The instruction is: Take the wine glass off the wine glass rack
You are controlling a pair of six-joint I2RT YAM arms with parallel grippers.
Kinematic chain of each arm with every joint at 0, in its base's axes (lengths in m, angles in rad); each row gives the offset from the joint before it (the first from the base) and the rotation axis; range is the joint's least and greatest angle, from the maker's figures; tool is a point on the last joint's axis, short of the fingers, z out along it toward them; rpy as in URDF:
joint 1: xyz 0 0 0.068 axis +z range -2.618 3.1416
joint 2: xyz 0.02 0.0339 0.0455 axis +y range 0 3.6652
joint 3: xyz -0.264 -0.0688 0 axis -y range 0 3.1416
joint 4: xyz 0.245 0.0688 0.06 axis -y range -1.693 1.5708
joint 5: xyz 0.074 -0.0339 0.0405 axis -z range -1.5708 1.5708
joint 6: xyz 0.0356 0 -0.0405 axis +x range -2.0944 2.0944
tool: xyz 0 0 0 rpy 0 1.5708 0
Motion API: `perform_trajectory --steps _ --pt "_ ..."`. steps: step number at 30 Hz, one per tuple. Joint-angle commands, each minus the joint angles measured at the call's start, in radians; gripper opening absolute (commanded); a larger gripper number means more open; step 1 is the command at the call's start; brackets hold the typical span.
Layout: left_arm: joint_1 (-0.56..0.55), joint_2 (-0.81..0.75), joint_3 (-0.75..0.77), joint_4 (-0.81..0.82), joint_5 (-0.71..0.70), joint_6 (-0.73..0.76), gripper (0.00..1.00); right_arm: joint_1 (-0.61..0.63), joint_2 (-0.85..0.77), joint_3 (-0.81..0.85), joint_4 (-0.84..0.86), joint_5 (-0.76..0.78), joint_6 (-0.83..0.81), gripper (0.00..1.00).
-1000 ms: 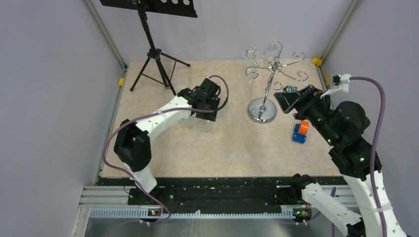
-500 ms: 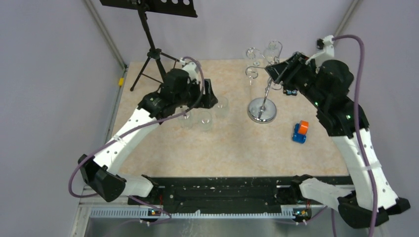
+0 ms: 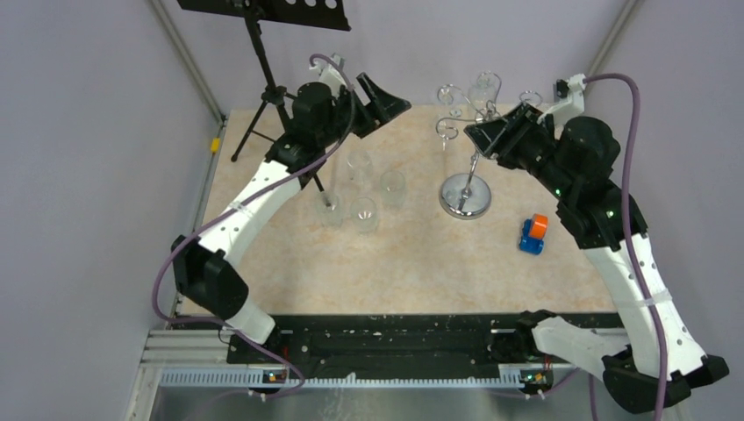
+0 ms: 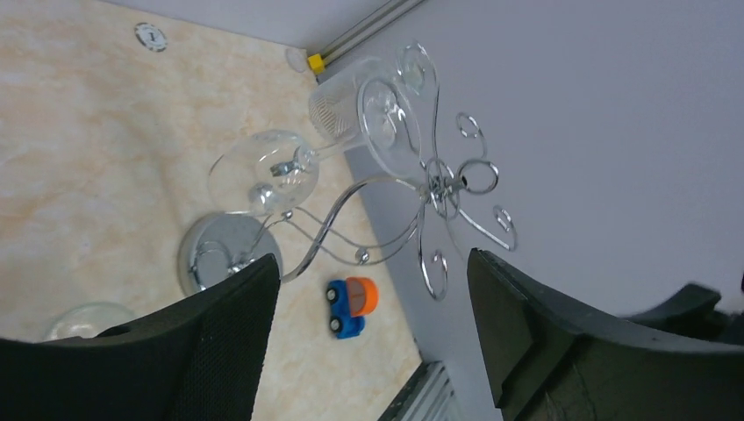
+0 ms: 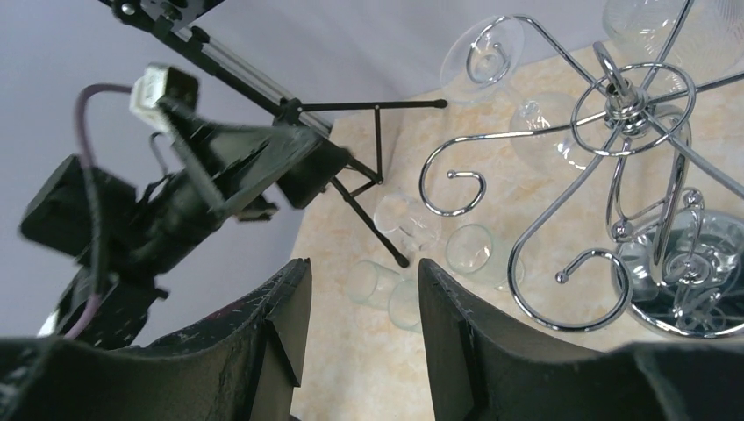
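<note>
The chrome wine glass rack [image 3: 465, 195] stands at the back right of the table, with its scroll arms on top. Two wine glasses hang upside down from it; one wine glass [image 3: 484, 88] hangs at the far side. My left gripper [image 3: 386, 101] is open and empty, raised high to the left of the rack. In the left wrist view the rack [image 4: 443, 184] and a hanging glass [image 4: 261, 172] lie ahead of the open gripper [image 4: 373, 342]. My right gripper [image 3: 491, 136] is open and empty, close beside the rack's top. The right wrist view shows the scroll arms [image 5: 618, 101] and a glass foot [image 5: 481, 51].
Several clear tumblers [image 3: 361, 213] stand on the table left of the rack. A blue and orange toy car [image 3: 532, 234] lies right of the rack's base. A black tripod music stand [image 3: 274, 96] stands at the back left. Grey walls close in the sides.
My left gripper has risen from the tumblers on the table to up high near the back wall. My right gripper has shifted a little sideways near the rack's top.
</note>
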Motion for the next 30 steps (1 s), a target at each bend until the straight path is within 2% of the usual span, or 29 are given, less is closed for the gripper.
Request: perform_trajectory --steps 1,5,13,15,18,24,28,30 --pt "0.005 0.129 0.1 0.201 0.052 -0.196 0.8 0.004 -0.071 -0.037 0.087 -0.044 0.028 0.49" --pt "0.003 0.27 0.241 0.216 0.126 -0.249 0.74 0.004 -0.126 -0.069 0.096 -0.057 0.041 0.49" --pt "0.003 0.436 0.415 0.224 0.203 -0.306 0.72 0.004 -0.19 -0.105 0.096 -0.045 0.053 0.5" --pt "0.003 0.463 0.435 0.224 0.212 -0.317 0.68 0.005 -0.193 -0.106 0.092 -0.043 0.053 0.5" --pt "0.004 0.481 0.446 0.225 0.219 -0.328 0.56 0.004 -0.195 -0.109 0.092 -0.042 0.055 0.5" --pt "-0.001 0.493 0.446 0.214 0.216 -0.333 0.5 0.004 -0.2 -0.12 0.097 -0.042 0.065 0.5" --pt "-0.002 0.508 0.453 0.237 0.233 -0.362 0.37 0.004 -0.2 -0.125 0.097 -0.044 0.07 0.5" --pt "-0.005 0.514 0.462 0.235 0.242 -0.368 0.35 0.004 -0.203 -0.127 0.096 -0.043 0.074 0.5"
